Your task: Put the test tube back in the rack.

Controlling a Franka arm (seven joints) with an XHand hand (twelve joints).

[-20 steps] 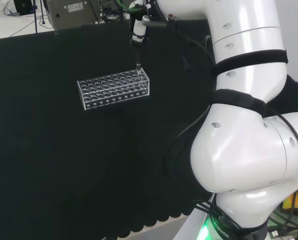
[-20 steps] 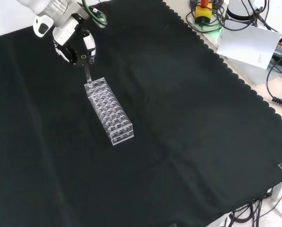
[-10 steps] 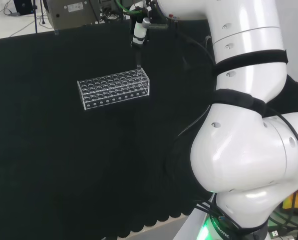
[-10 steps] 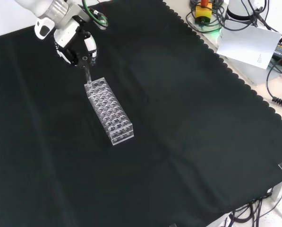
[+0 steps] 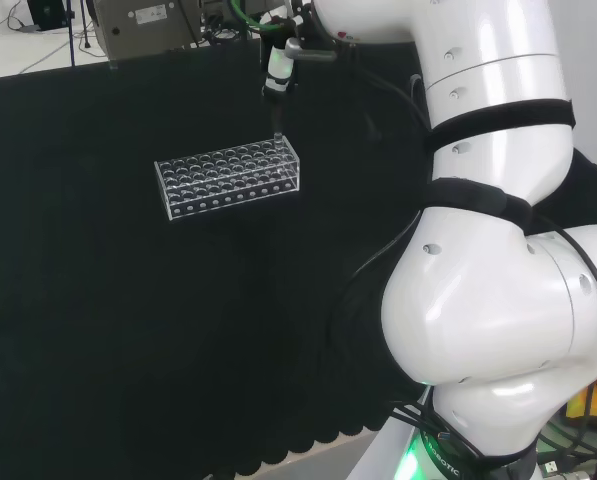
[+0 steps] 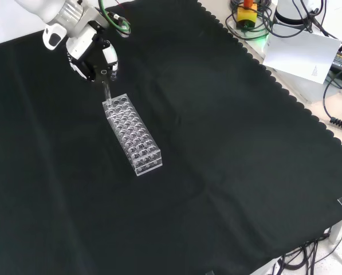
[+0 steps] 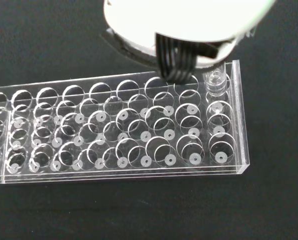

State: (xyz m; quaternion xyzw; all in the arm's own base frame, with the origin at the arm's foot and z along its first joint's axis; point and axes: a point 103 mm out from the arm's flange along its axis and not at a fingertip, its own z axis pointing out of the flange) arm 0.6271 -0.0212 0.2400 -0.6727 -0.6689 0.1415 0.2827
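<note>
The hand [image 6: 93, 54] pinches the top of the test tube [image 6: 106, 91], which hangs upright with its foot in a corner hole at the 11 o'clock end of the rack [image 6: 133, 136] in the front view. The tube is thin clear glass, probably light, slippery and breakable, so holding it near the rim seems wise. The rack is a clear block of many round holes on the surface [image 6: 228, 149].

The rack [image 6: 132, 134] lies on the cloth [image 6: 228, 143], in the front view running from upper left down to the right, well left of the cloth's middle. The test tube [image 6: 106, 91] stands upright in a corner hole at the rack's far end, and the hand [image 6: 93, 57] sits directly above it. In the head view the tube [image 5: 276, 127] rises at the rack's [image 5: 228, 176] right end
</note>
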